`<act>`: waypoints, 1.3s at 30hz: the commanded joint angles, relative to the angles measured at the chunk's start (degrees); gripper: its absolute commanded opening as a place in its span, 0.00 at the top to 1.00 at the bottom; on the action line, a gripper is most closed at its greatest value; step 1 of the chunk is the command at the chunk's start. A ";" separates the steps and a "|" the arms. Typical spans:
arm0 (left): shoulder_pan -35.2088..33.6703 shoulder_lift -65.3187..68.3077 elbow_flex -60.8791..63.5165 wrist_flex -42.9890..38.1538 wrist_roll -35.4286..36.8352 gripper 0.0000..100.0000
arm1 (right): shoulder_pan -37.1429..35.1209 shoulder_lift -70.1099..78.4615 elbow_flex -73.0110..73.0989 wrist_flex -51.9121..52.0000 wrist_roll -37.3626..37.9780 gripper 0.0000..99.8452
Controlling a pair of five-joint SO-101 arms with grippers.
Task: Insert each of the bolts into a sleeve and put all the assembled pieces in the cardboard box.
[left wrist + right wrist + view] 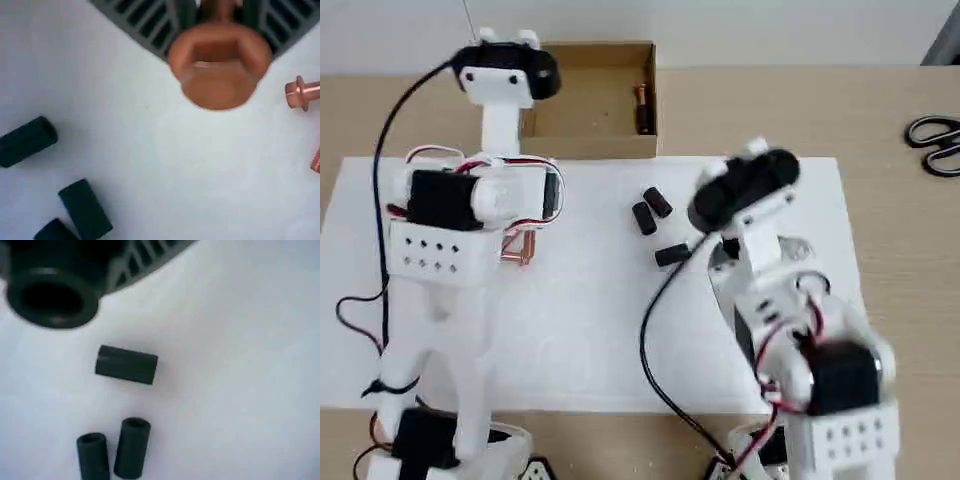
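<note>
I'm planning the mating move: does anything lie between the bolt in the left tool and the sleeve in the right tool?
Yes. Between them, three loose sleeves lie flat on the white sheet, nearer the right tool and its held sleeve than the bolt in the left tool. A raised path would likely clear them.

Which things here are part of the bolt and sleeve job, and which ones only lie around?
For the job: gripped bolt, gripped sleeve, three loose sleeves, loose bolts, cardboard box, assembled piece inside it.
Lying about: scissors on the bare table.
</note>
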 commanded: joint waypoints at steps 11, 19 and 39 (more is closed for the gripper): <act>8.18 -5.45 -2.59 -10.99 8.97 0.99 | -1.71 -25.98 40.62 -31.87 -7.74 1.00; 18.37 -5.45 -2.59 -17.23 10.55 0.99 | -6.81 -28.88 49.49 -35.91 -8.79 1.00; 19.43 -34.99 36.53 -39.38 11.16 0.99 | -15.16 -28.97 50.99 -35.74 -15.30 1.00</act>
